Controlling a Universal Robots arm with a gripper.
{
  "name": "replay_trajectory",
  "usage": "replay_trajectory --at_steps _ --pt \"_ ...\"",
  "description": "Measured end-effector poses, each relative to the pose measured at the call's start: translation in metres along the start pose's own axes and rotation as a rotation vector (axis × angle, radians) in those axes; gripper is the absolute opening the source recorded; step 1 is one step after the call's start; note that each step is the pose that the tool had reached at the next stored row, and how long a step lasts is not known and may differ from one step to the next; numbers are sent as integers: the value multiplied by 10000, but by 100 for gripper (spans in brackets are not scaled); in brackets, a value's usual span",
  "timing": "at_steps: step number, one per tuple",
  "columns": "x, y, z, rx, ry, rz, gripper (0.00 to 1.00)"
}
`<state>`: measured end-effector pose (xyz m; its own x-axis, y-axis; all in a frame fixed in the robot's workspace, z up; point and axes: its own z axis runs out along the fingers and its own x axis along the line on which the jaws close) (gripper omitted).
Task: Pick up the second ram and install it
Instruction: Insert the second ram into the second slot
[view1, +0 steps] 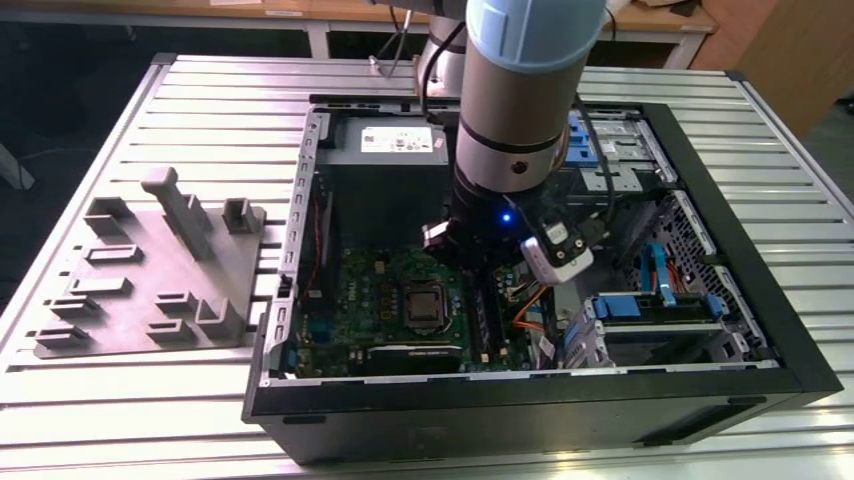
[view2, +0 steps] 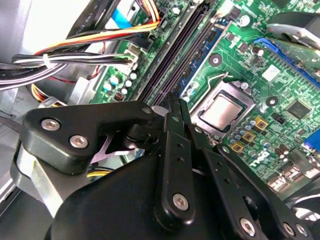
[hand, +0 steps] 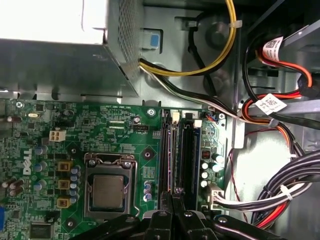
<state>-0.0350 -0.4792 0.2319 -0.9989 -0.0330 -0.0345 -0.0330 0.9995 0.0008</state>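
The second ram (view2: 173, 102) seems to be the thin dark strip seen edge-on between the fingertips, though little of it shows and I cannot be sure of its outline. In the first wrist view the same strip (hand: 173, 195) is cut off by the picture's edge. The pincer (view2: 176, 109) has its fingers drawn close together, pinching that strip. It hangs just above the motherboard (view2: 280, 100), in line with the long black slots (view2: 186, 39).

The first wrist view shows the slots (hand: 187, 160) running side by side next to the processor socket (hand: 109, 192). Whether either slot already carries a stick is hard to make out. That view also shows the grey power supply box (hand: 60, 65) and bundled cables (hand: 215, 60) beyond the board.

In the exterior view the arm (view1: 514, 90) reaches down into the open computer case (view1: 747, 250) and covers the part of the board beneath its wrist. The case lies on a ribbed metal surface (view1: 200, 110). A grey fixture (view1: 147, 280) sits on the surface towards the exterior view's left, well apart from the arm.
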Motion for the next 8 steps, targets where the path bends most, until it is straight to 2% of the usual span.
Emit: replay_trajectory --at_steps 8 --pt "1 0 17 15 1 1 11"
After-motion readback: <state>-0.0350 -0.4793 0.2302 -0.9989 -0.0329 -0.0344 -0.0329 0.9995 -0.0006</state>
